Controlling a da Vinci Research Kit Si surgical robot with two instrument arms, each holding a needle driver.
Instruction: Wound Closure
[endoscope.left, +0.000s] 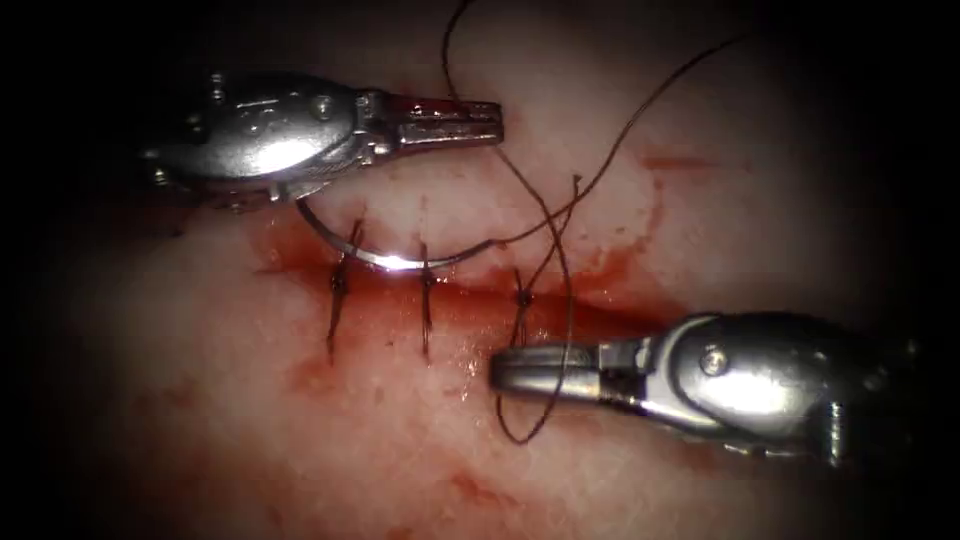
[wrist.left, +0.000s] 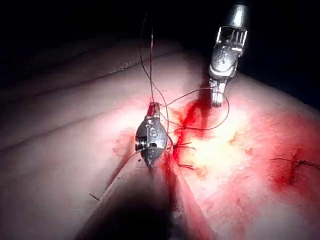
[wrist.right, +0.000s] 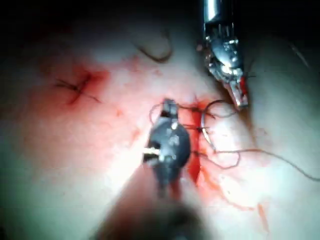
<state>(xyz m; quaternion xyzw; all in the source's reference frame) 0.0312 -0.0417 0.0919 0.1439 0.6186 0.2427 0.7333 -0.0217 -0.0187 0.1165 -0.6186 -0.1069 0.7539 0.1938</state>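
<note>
The curved needle (endoscope.left: 390, 262) lies free on the tissue (endoscope.left: 760, 220) just beyond the cut (endoscope.left: 470, 300), resting across the far ends of two stitches, with neither end in the tissue. Its thread (endoscope.left: 620, 140) runs up and to the right. My left tool (endoscope.left: 485, 118) is above the needle, its red-stained jaws shut on a strand of thread that rises from their tip (wrist.left: 154, 107). My right tool (endoscope.left: 505, 370) lies on the near side of the cut with its jaws shut and empty. A loop of thread (endoscope.left: 565, 350) from the rightmost stitch (endoscope.left: 520, 298) drapes over them.
Three stitches cross the cut; the two left ones (endoscope.left: 340, 285) (endoscope.left: 427, 285) have short cut tails. Red fluid pools along the cut and to its right (endoscope.left: 640, 270). Another knotted stitch (wrist.right: 75, 87) sits farther off on the tissue.
</note>
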